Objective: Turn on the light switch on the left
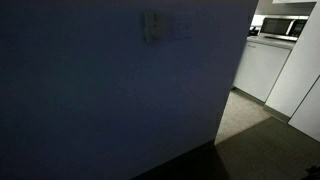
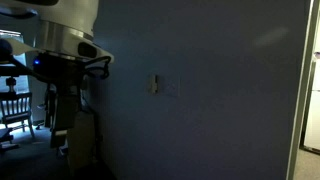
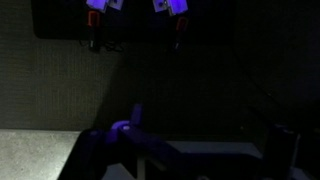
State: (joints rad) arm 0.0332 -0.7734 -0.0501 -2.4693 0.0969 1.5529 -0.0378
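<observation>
Wall (image 1: 100, 100) dk blue-grey, plain; switch plate (image 1: 152, 27) pale; arm (image 2: 70, 20) white; cabinets (image 1: 262, 65) white.

very dim and grainy throughout, light from a bright side room (image 1: 285, 30) and a window, wrist view murky

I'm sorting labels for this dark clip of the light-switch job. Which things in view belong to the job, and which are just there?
For the job:
switch plate on the wall
end effector

Just there:
microwave
white cabinets
chair
</observation>
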